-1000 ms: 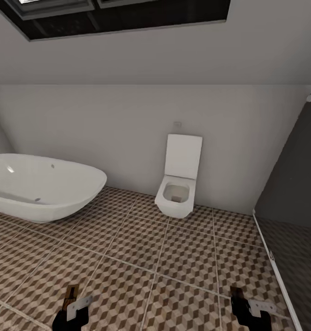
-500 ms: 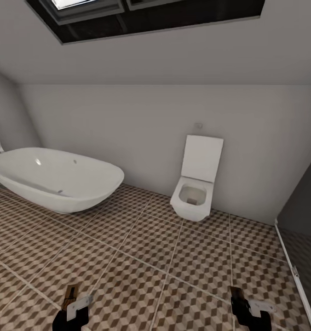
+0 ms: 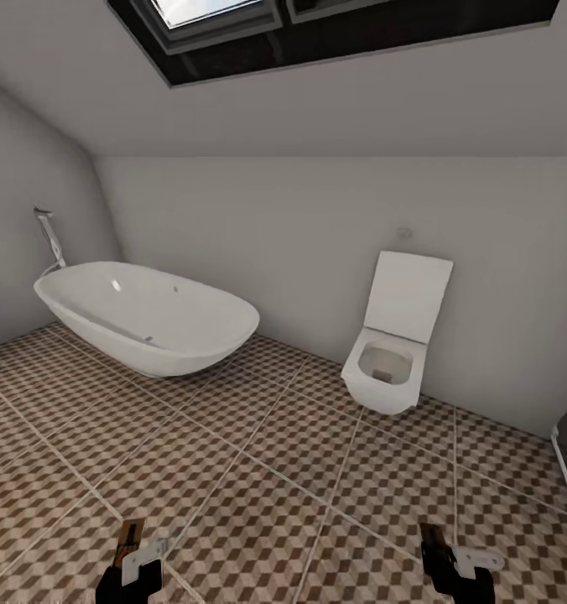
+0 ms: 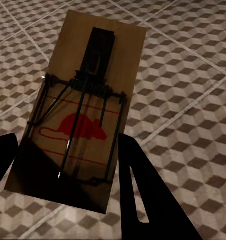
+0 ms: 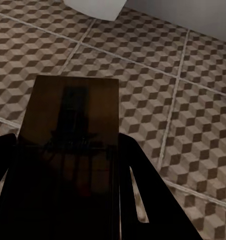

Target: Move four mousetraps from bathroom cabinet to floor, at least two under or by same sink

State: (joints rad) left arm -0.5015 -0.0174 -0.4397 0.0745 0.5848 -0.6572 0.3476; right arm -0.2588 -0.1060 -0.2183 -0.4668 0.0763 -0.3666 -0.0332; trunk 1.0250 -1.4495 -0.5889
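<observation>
1. Your left tool (image 4: 62, 165) is closed on a mousetrap (image 4: 85, 107). Its two black fingers (image 4: 143, 195) press on the sides of the little wooden board, one on each side.
2. That mousetrap has a red mouse picture (image 4: 82, 127) and thin red lines printed on the wood. You can read no words on it. Dark wire bars lie across the board, and a black flat piece sits at the far end.
3. Your right tool (image 5: 62, 185) is closed on a second mousetrap (image 5: 67, 130). This board looks dark and in shadow, so you cannot make out any picture or writing on it. The black fingers (image 5: 143, 190) sit against both of its sides.
4. From the head camera, both tools are low at the front edge of the picture: the left tool (image 3: 131, 564) with a bit of brown board sticking up, and the right tool (image 3: 448, 560) well apart from it.
5. Both mousetraps are held up over the bathroom floor (image 3: 258, 470), not lying on it. The floor has big square tiles with brown, beige and white cubes and pale lines between them.
6. Farther off on the left stands a white oval bathtub (image 3: 145, 315) on the floor, with a thin shiny tap pipe (image 3: 50, 239) at its far end by the wall.
7. Farther off on the right is a white toilet (image 3: 392, 352) against the back wall, with its lid up.
8. High above is a dark-framed roof window (image 3: 317, 29) in the sloping ceiling.
</observation>
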